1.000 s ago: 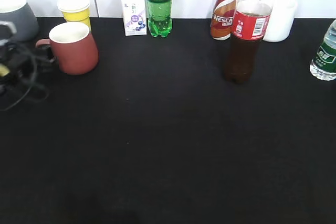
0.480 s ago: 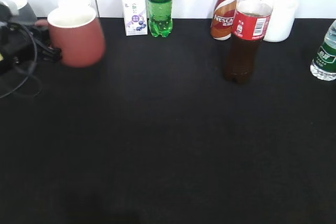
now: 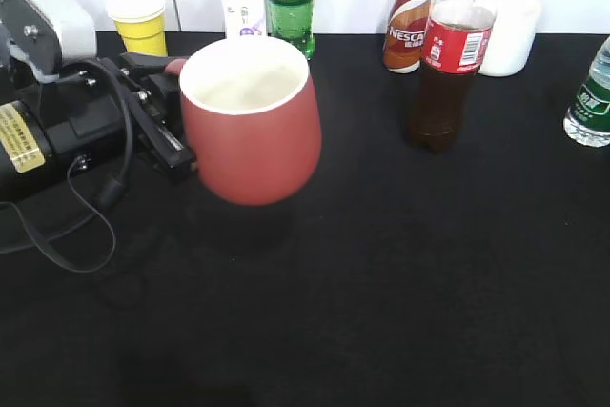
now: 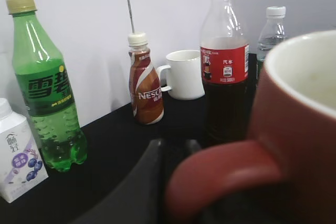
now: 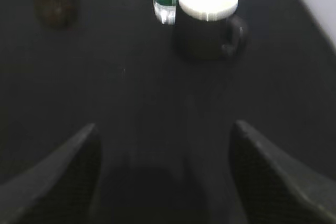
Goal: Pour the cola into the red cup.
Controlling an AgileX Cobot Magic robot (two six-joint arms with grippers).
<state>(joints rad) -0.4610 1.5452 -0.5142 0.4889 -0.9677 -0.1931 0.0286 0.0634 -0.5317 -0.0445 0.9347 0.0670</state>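
The left gripper is holding the red cup by its loop handle, carrying it above the black table at centre-left of the exterior view, upright with its cream-white inside facing up. The jaws are pinched on the handle. The cola, a tall clear bottle with a red label and dark brown liquid, is standing upright on the table, well apart from the cup, to the right and toward the far edge. Just beside it, at far left of it, a Nescafe bottle is standing, with a white mug behind. A green soda bottle, a small white carton and a yellow paper cup are lining the far edge against a white wall. A water bottle is standing at the far right. In the right wrist view, the right gripper is hovering with its jaws spread wide and nothing between them, over bare black tabletop; a dark mug is standing beyond it.
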